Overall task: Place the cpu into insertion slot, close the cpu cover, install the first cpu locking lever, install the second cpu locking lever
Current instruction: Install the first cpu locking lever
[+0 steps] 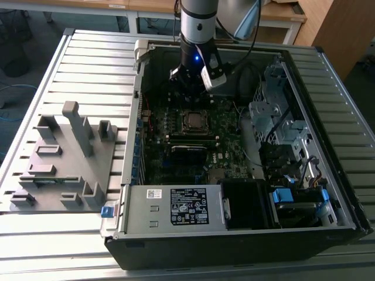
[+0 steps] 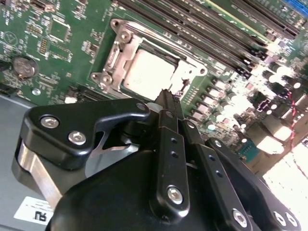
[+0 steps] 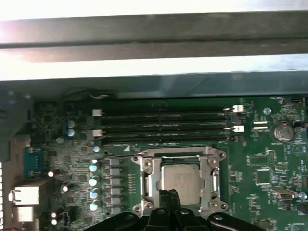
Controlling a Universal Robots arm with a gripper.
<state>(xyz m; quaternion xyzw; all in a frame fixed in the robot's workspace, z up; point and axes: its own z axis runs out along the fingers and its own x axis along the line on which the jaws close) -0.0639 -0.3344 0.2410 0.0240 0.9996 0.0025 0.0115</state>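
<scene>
The cpu point(image 1: 193, 121) lies flat in the middle of the green board inside the open computer case point(image 1: 234, 249), which rests on a slatted worktop point(image 1: 88, 58). In the exterior view the end effector point(image 1: 190, 85) hangs just on the far side of the chip, low inside the case. A grey plastic fixture point(image 1: 64, 158) stands well apart, toward the exterior view's left. A grey power box point(image 1: 176, 205) fills the case's near edge.

In the second wrist view the chip point(image 2: 149, 74) sits in the insertion slot point(image 2: 108, 79), its pale top showing. The end effector point(image 2: 167, 96) has its fingers drawn together to a narrow tip with nothing seen between them. The tip hovers just beside the socket's near edge.

In the first wrist view the cpu cover point(image 3: 211, 179) lies down around the chip point(image 3: 180, 180), which shows through its window. The memory slots point(image 3: 163, 127) run beyond it. The fingers point(image 3: 168, 197) meet at the cover's near edge.

By my reading, placing the chip is done and the cover looks closed. Whether either locking lever is latched I cannot tell, so both lever steps may be left.
</scene>
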